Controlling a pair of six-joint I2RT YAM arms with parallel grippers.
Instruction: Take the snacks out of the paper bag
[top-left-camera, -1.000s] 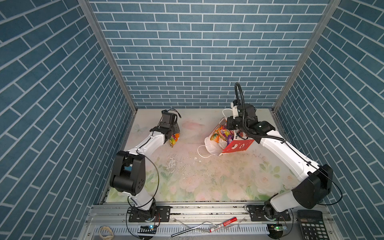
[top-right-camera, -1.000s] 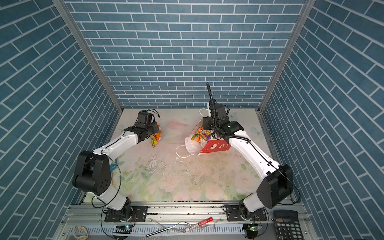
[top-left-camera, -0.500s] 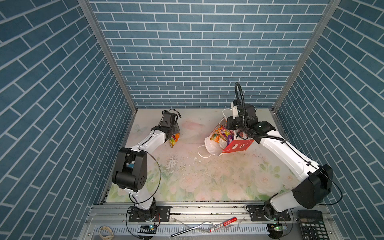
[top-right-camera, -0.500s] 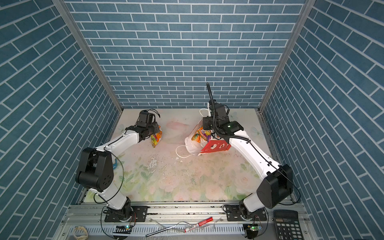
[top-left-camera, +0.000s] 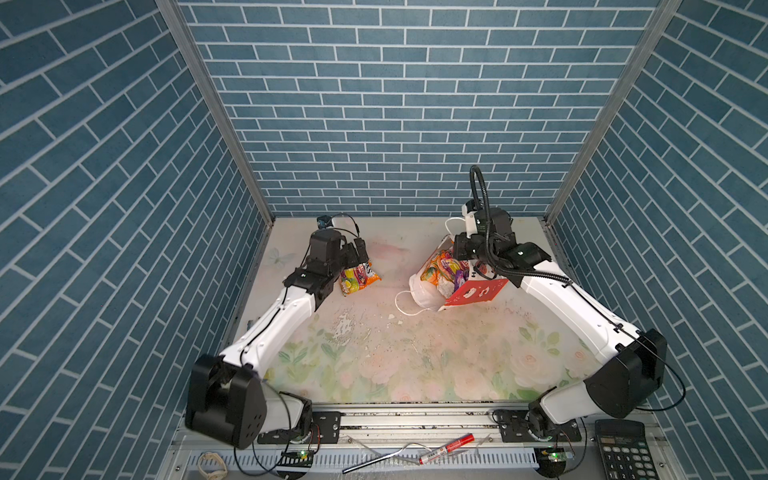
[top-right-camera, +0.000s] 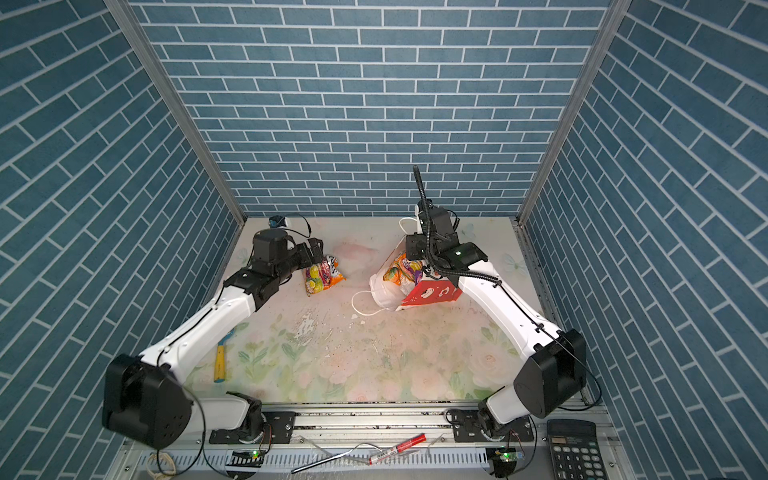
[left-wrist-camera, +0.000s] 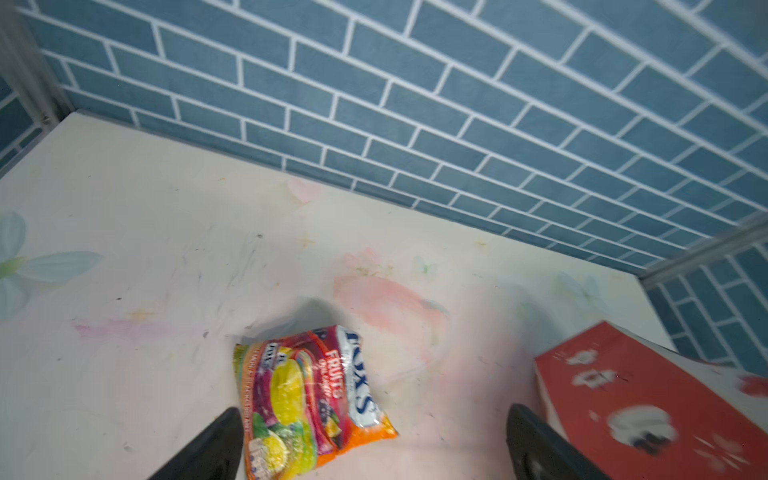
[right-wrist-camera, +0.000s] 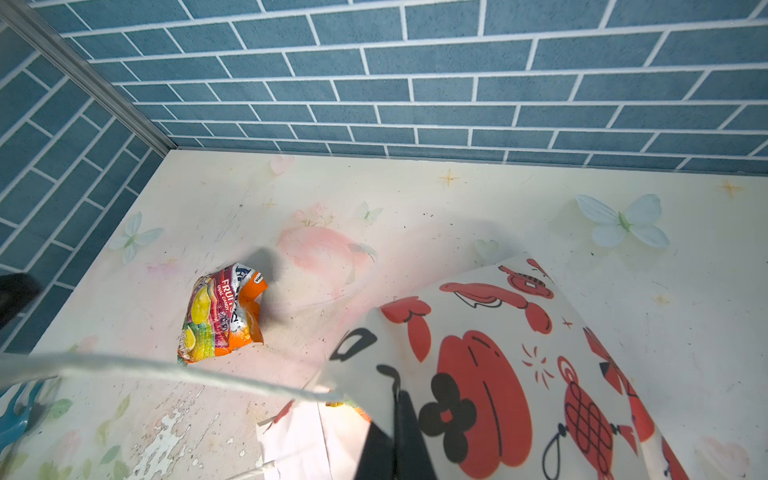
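An orange Fox's candy bag (top-left-camera: 359, 278) (top-right-camera: 324, 276) (left-wrist-camera: 311, 399) (right-wrist-camera: 220, 316) lies flat on the table at the back left. My left gripper (top-left-camera: 357, 254) (left-wrist-camera: 374, 419) stands open well above it, with the fingers apart on either side and nothing held. The paper bag (top-left-camera: 478, 291) (top-right-camera: 432, 293) (left-wrist-camera: 644, 395) (right-wrist-camera: 498, 353) leans over at the back right, its mouth turned left. More snacks (top-left-camera: 444, 268) (top-right-camera: 405, 268) fill that mouth. My right gripper (top-left-camera: 470, 270) (right-wrist-camera: 399, 424) is shut on the paper bag's upper rim.
The bag's white cord handle (top-left-camera: 405, 307) loops onto the table toward the middle. A blue and yellow tool (top-right-camera: 220, 361) lies by the left arm. Brick-pattern walls close three sides. A red marker (top-left-camera: 446, 442) and a calculator (top-left-camera: 625, 446) sit on the front rail.
My left gripper has opened and let go of the orange candy bag, which now rests on the table. The right arm and the paper bag have not moved.
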